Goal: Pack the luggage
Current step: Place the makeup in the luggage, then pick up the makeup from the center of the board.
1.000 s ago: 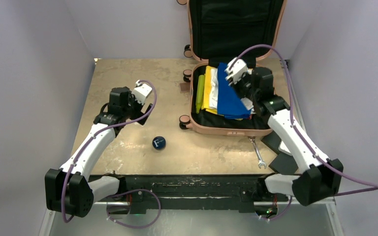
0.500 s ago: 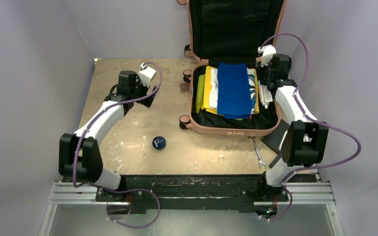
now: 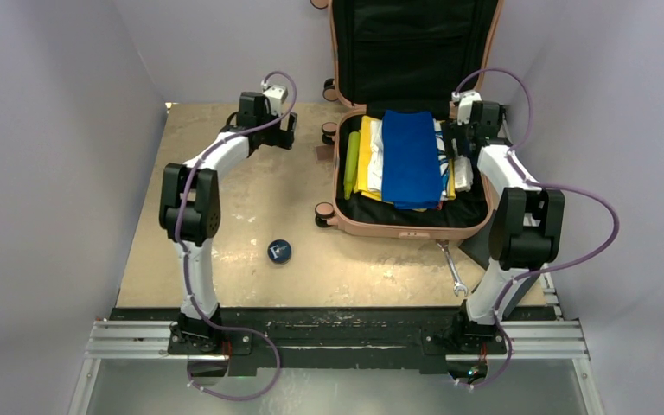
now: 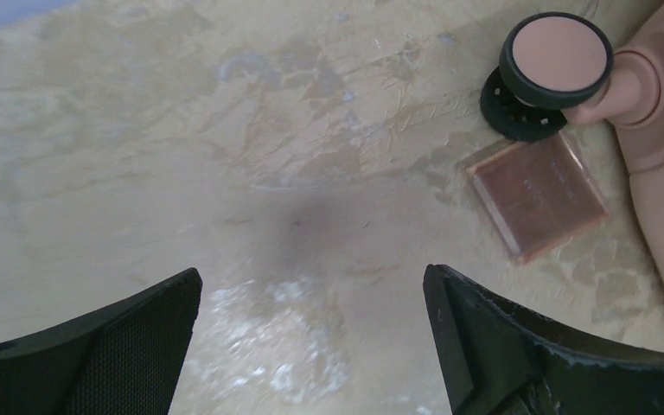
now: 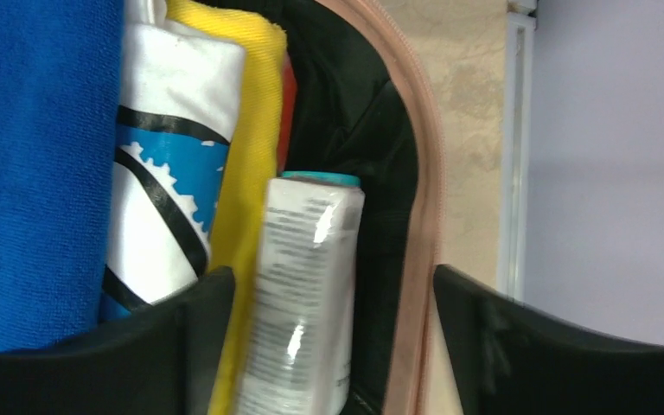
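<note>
The luggage (image 3: 411, 230) lay open at the far right of the table (image 3: 242, 216), a salmon-pink hard shell with rounded corners. Its black-lined lid (image 3: 411, 43) stood upright at the far edge, and small dark wheels (image 3: 324, 214) stuck out on its left side. The lower half was lined in black and packed with folded clothes: a blue cloth (image 3: 411, 156) on top, a white cloth (image 5: 169, 173) with a blue and black print under it, and a yellow cloth (image 5: 255, 130) below that. A yellow-green piece (image 3: 352, 164) lay along the left edge. A white bottle (image 5: 307, 294) with a teal cap lay in the gap between the clothes and the right wall of the shell. The right gripper (image 5: 333, 281) hung over that bottle with its jaws parted. The bottle sat between them, close to one finger and apart from the other, not clamped. The left gripper (image 4: 311, 290) hovered over bare table just left of the luggage, jaws spread wide and holding nothing. A wheel and a small brown square (image 4: 536, 194) lay to its right. Nearer on the table sat a dark blue ball (image 3: 279, 252). A wrench (image 3: 451, 268) and flat black pads (image 3: 482, 246) lay near the luggage's near right corner.
</note>
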`<action>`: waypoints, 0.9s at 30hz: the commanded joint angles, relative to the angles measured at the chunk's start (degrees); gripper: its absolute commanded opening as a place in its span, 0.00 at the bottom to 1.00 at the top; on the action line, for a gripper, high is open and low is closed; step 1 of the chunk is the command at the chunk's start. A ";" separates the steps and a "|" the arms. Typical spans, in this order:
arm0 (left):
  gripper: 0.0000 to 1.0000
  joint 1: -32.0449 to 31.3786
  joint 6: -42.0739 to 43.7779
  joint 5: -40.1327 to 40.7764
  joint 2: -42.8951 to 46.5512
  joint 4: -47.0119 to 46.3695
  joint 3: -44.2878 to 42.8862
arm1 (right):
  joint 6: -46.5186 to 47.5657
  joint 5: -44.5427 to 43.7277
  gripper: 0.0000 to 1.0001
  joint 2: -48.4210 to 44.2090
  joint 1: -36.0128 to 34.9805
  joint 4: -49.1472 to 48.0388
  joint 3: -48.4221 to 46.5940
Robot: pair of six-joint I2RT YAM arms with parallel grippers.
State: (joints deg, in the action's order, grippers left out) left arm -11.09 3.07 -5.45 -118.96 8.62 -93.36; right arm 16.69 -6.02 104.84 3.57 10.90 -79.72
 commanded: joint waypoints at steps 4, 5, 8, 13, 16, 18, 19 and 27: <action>0.99 0.33 -12.84 -3.65 -7.48 -0.07 -8.32 | -0.10 -2.08 0.99 -5.14 0.21 -4.49 -1.34; 0.99 0.24 -13.56 -3.53 -8.16 -0.16 -9.12 | -0.29 -1.57 0.99 -5.90 0.16 -4.78 -0.91; 0.99 -0.31 -15.16 -3.87 -9.76 -0.19 -10.71 | -0.73 -0.10 0.99 -8.12 0.21 -5.47 0.22; 0.99 -3.54 -14.76 -1.43 -11.92 0.55 -12.72 | -1.11 1.93 0.99 -11.01 0.21 -6.49 2.20; 0.99 -6.66 -12.58 4.66 -13.93 3.42 -15.52 | -1.54 3.18 0.99 -12.16 0.21 -6.85 3.20; 0.99 -8.61 -11.22 9.64 -15.57 5.39 -18.13 | -1.66 3.47 0.99 -12.51 0.21 -6.94 3.42; 0.99 -9.38 -10.90 11.27 -16.35 5.96 -19.02 | -1.74 3.75 0.99 -12.70 0.21 -6.90 3.55; 0.99 -11.64 -10.91 19.36 -21.12 9.47 -23.28 | -2.14 4.68 0.99 -15.34 0.21 -7.75 4.53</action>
State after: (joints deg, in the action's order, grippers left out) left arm -23.70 -8.84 7.55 -138.10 15.49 -113.14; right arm 15.53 -2.26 93.56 3.55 5.56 -75.35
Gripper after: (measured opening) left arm 0.992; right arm 0.987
